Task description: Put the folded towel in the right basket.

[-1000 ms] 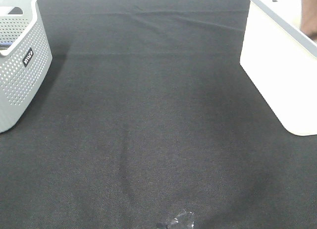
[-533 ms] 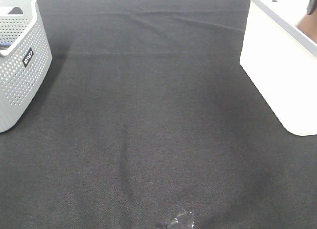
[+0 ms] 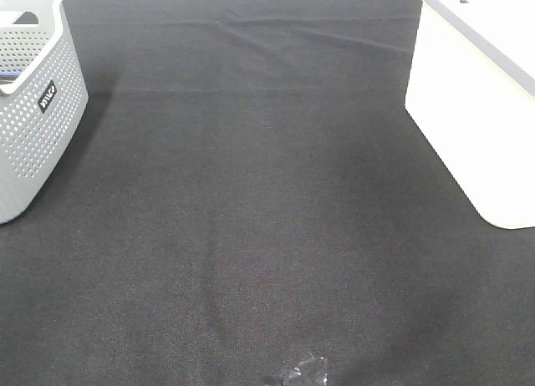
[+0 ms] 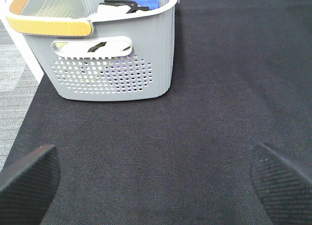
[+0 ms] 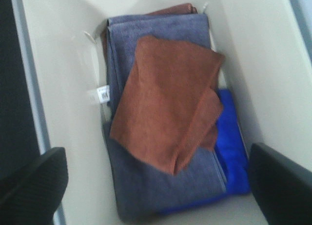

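The perforated grey basket (image 3: 33, 102) at the left edge of the bench carries a small dark label (image 3: 47, 96) on its side wall with white lettering, too small and tilted to be read. In the right wrist view, a white care tag (image 5: 103, 94) sticks out from the edge of the grey towel (image 5: 146, 181) lying inside the white basket (image 5: 63, 88); it bears a dark printed mark that is blurred and cannot be made out. No other text shows.
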### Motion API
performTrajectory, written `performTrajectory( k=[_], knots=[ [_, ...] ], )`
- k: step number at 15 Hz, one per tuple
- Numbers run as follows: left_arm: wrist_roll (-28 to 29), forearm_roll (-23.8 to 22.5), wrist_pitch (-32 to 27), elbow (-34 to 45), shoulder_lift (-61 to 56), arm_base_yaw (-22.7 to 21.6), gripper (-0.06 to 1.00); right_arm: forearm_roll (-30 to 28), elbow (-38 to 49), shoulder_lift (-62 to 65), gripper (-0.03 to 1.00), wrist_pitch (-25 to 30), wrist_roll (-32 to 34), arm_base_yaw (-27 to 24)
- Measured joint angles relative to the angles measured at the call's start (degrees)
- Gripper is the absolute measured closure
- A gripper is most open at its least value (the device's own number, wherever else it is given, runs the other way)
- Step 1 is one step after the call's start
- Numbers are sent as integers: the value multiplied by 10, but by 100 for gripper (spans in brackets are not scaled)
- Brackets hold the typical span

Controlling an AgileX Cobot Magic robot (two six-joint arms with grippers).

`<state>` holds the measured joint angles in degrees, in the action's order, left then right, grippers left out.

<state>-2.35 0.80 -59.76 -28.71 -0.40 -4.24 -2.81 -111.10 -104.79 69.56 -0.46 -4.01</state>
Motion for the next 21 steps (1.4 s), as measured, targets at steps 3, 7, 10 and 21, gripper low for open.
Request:
performTrajectory(
  k=[3,7,10,21],
  knots=[
    [0,0,0,0,0,0,-5,13,210,206,0,-36,-1,0],
    [0,0,0,0,0,0,-5,18,409,402,0,-100,-2,0],
    [0,0,0,0,0,0,-5,18,575,632,0,-113,-13,0],
    [0,0,0,0,0,0,-5,33,808,1050,0,-61,-9,0]
  ],
)
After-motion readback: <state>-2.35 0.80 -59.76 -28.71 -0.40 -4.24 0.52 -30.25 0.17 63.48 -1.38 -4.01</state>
